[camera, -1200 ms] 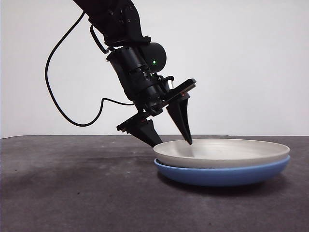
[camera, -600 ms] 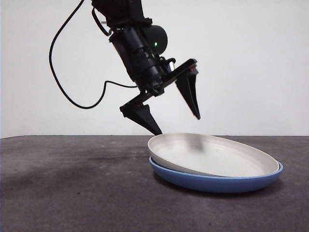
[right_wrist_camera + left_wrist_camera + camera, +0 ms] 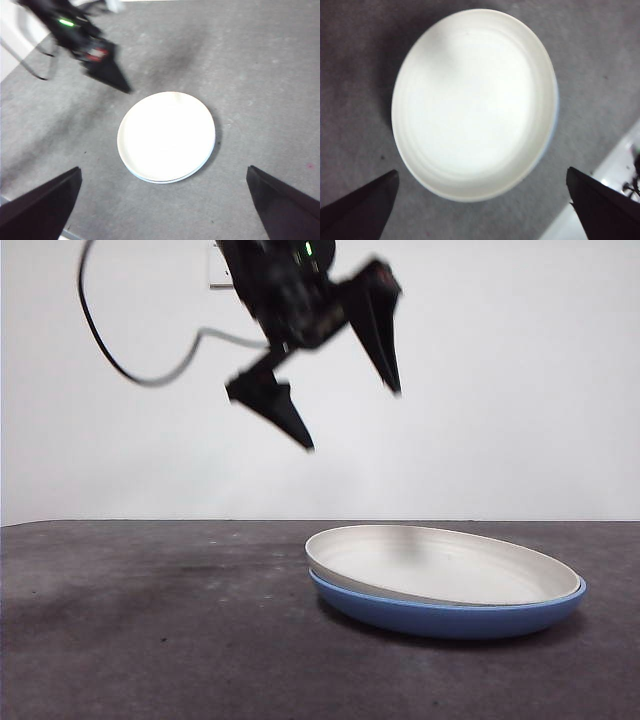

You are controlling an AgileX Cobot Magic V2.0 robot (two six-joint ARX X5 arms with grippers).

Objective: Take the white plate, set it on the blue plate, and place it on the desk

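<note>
The white plate [image 3: 440, 562] rests nested in the blue plate [image 3: 450, 612] on the desk [image 3: 150, 640], sitting slightly askew with its left rim raised. My left gripper [image 3: 350, 415] is open and empty, high above the plates' left edge. Its wrist view looks straight down on the white plate [image 3: 472, 100], with only a thin sliver of blue rim [image 3: 555, 112] showing. My right gripper [image 3: 165, 210] is open and empty, held high over the desk; its view shows the white plate [image 3: 166, 136], a blue rim edge [image 3: 209, 159] and the left arm [image 3: 82, 42].
A pale wall stands behind the desk. A black cable [image 3: 130, 365] hangs from the left arm. A light surface beyond the desk's edge shows in the left wrist view [image 3: 615, 175].
The left gripper has let go of the white plate and risen well clear of it. The white plate settled askew in the blue plate and both shifted slightly left.
</note>
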